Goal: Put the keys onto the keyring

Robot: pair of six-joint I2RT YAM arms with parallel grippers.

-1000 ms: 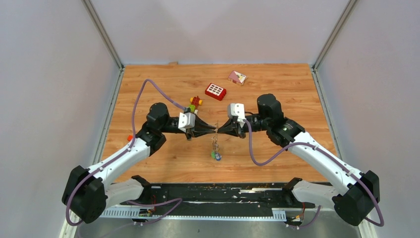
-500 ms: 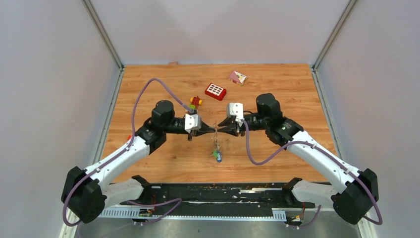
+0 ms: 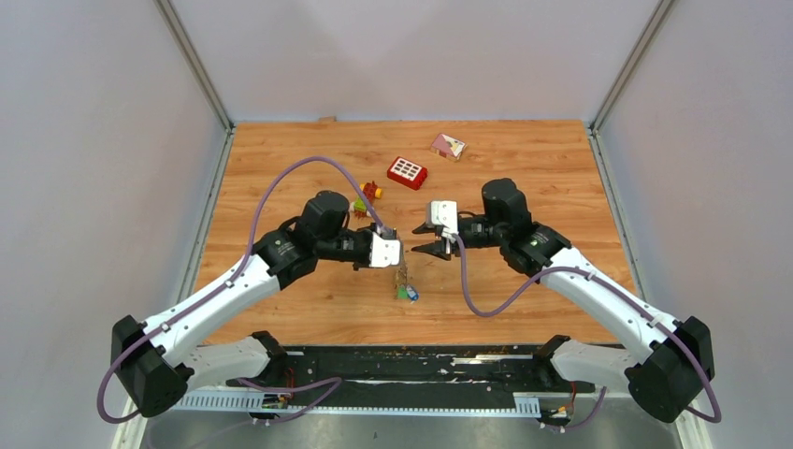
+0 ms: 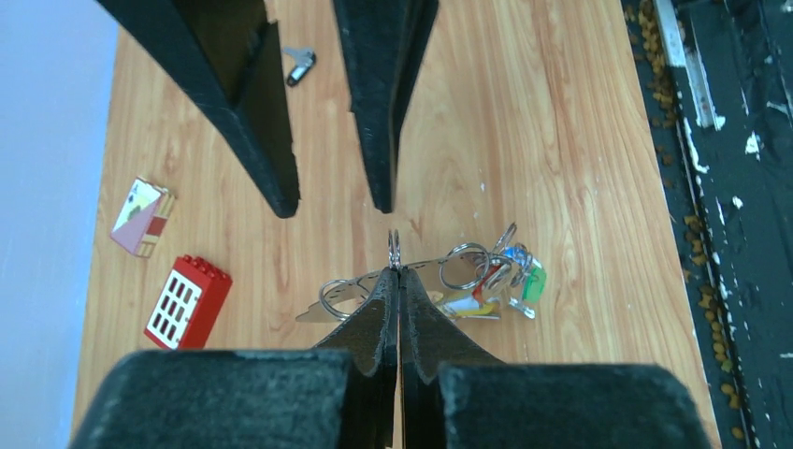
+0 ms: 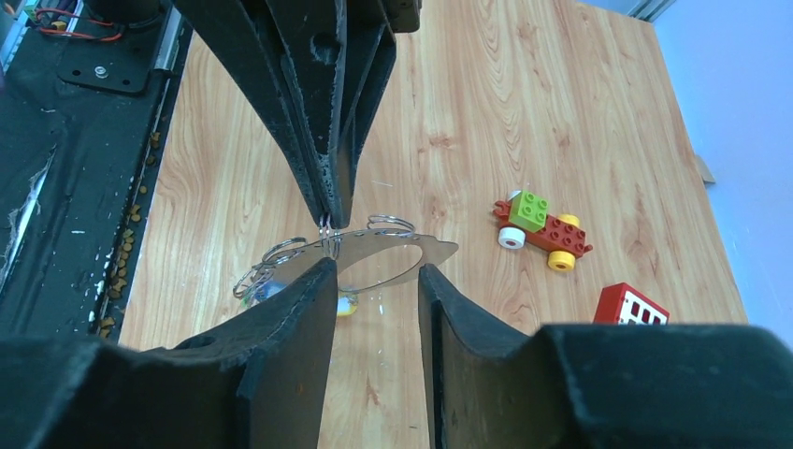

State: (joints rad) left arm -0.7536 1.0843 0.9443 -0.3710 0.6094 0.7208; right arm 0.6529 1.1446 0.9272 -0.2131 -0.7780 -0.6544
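My left gripper point(image 3: 399, 253) is shut on the keyring point(image 5: 439, 248), a thin grey metal hoop, and holds it well above the table. In the left wrist view the fingertips point(image 4: 391, 281) pinch its edge. Several keys point(image 4: 524, 279) with green, blue, yellow and red tags hang bunched on small rings at the hoop's low end point(image 3: 408, 293). My right gripper point(image 3: 418, 247) faces the left one across the hoop, open. Its fingers point(image 5: 318, 281) stop short of the hoop without touching it. Another key point(image 4: 299, 64) lies loose on the wood beyond the right gripper.
A block toy car point(image 3: 367, 196) sits behind the left arm. Further back lie a red brick with white squares point(image 3: 408, 172) and a small card box point(image 3: 448, 146). A black rail point(image 3: 411, 360) runs along the near table edge.
The right gripper has opened and let go of the hoop. The left gripper has shut on it and turned, so the hoop and keys now hang from the left alone.
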